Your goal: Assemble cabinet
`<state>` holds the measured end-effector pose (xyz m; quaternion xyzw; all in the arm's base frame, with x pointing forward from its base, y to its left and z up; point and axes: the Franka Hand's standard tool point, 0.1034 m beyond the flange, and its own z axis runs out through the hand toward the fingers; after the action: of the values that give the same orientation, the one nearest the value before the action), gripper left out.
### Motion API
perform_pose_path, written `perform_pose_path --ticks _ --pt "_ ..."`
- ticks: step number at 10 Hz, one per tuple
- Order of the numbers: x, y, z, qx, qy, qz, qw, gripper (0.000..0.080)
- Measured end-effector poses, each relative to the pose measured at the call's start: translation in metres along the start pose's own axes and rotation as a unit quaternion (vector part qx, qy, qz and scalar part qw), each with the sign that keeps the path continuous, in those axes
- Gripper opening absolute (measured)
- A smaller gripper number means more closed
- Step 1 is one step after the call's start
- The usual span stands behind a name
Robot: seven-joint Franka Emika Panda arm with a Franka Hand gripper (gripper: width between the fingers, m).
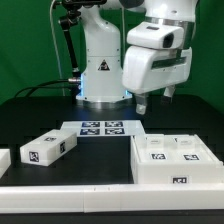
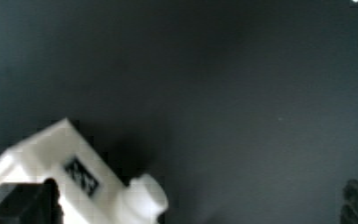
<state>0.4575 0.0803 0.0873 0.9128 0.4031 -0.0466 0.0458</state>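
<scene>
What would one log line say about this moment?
jaws open, empty, above table | cabinet on table, untouched | tagged block lying apart

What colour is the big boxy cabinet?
The cabinet is white with black-and-white square tags, clearest in the exterior view.

Light falls from above here. The white arm (image 1: 155, 55) shines bright, but its edges stay clear. The top of the cabinet (image 1: 170, 150) glows too, and its front side looks greyer. The black counter (image 1: 30, 115) soaks up the light and stays very dark. A small blue light (image 1: 100, 68) glows low on the arm. The wrist view is dim and fuzzy. There the white block (image 2: 60, 165) looks smeared, its tag is blurry, and a dark shadow sits beside it.
</scene>
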Motion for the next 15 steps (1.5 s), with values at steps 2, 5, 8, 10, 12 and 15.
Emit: perform_pose_path --ticks 2,5,8,10,12,15 --pt "-0.001 -0.002 0.005 0.006 0.004 0.115 0.993 0.0796" --pt "0.003 -0.006 0.006 0.021 0.008 0.217 0.976 0.0796" --pt "0.006 -0.010 0.007 0.037 0.010 0.318 0.947 0.0796" --pt "0.007 0.001 0.022 0.047 0.015 0.378 0.924 0.0796" --pt "0.015 0.012 0.031 0.050 0.017 0.385 0.921 0.0796" --pt "0.024 0.016 0.046 0.059 0.025 0.393 0.917 0.0796"
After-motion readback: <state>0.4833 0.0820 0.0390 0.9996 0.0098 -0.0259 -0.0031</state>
